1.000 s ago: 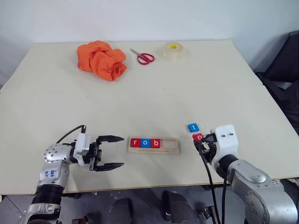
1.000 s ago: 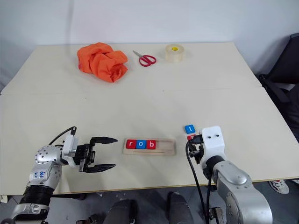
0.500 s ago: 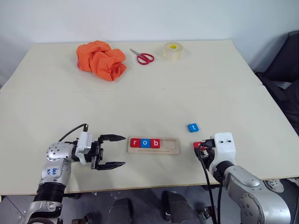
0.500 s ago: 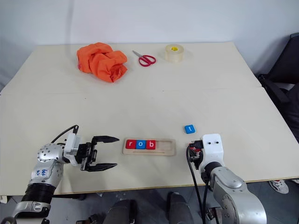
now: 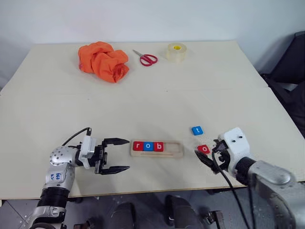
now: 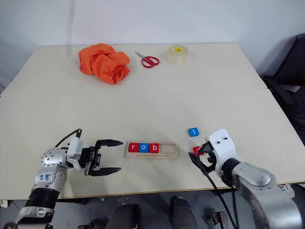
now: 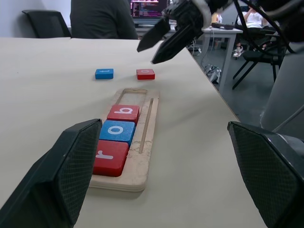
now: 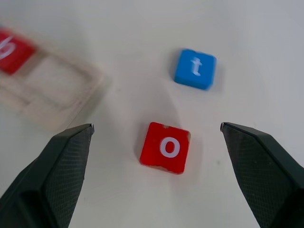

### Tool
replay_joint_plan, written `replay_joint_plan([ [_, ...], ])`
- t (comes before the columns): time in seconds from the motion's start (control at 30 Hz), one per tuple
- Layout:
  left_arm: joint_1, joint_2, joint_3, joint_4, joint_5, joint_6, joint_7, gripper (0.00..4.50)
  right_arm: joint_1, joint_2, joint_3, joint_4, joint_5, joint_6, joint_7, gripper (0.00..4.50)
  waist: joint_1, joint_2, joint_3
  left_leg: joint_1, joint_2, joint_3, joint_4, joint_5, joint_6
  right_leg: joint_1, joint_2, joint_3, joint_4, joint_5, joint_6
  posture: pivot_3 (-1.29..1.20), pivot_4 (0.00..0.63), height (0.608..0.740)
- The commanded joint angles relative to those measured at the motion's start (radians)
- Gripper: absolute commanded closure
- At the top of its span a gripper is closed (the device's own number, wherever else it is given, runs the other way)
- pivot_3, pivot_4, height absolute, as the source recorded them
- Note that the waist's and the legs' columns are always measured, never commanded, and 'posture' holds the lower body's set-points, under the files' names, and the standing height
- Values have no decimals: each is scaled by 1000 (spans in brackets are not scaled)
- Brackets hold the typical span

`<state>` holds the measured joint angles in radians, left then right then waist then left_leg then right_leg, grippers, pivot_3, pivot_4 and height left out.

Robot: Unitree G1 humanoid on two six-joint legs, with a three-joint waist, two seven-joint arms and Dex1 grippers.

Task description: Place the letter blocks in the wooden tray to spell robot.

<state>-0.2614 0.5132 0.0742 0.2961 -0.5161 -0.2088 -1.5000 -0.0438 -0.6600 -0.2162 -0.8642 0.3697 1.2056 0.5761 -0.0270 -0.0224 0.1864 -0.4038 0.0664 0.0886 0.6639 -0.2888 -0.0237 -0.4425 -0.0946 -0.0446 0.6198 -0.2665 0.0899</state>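
Fingers of the left gripper stand spread and empty beside the wooden tray, where r, o and b fill its left end. Right of the tray, the red o block lies flat on the tabletop, the blue t block just beyond it. The right gripper hovers over the o block, spread wide — holding nothing. Light, stiff, thin tiles, probably slick; pinch across opposite edges.

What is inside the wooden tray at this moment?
The wooden tray holds three blocks: red r, blue o, red b. Its other two places are bare; nothing is covered.
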Motion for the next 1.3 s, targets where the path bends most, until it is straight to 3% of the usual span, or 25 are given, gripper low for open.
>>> replay_joint_plan([
  [0.03, 12, -10, -2, -13, -7, -17, -16, 0, -29, -128, 1, 101, 20, -161, 149, 28, 0, 0, 0, 0, 0, 0, 0, 0, 0, 0, 0, 0, 0, 0, 0, 0, 150, 740],
  [0.23, 74, -13, 8, -69, -13, -20, 13, 0, -98, -341, 118, 349, -17, -474, 423, 28, -1, -1, 0, 0, 0, 1, 0, 0, 1, 0, 0, 0, -1, 1, 1, 0, 150, 740],
  [0.37, 147, -5, 26, -136, -22, -11, 44, 0, -160, -409, 229, 515, -79, -668, 565, 28, 0, -1, 0, 0, 0, 1, 0, 0, 1, 0, 0, 1, -1, 1, 2, 0, 150, 740],
  [0.6, 282, 2, 55, -268, -32, 9, 115, 0, -344, -350, 384, 768, -176, -845, 665, 28, -1, -1, 0, 1, 0, 2, 1, 0, 1, 0, 0, 1, -1, 1, 2, 0, 150, 740],
  [0.77, 331, 2, 68, -324, -32, 17, 160, 0, -422, -300, 428, 858, -211, -892, 693, 28, 1, -1, 0, 0, 0, 2, 1, 0, 0, 0, -1, 2, -1, 1, 2, 0, 150, 740],
  [1.3, 287, 1, 59, -301, -24, 27, 174, 0, -422, -305, 417, 882, -243, -902, 726, 28, 2, 0, 0, 1, 0, 3, 2, 0, 0, 0, -1, 2, 0, 1, 2, 0, 150, 740],
])
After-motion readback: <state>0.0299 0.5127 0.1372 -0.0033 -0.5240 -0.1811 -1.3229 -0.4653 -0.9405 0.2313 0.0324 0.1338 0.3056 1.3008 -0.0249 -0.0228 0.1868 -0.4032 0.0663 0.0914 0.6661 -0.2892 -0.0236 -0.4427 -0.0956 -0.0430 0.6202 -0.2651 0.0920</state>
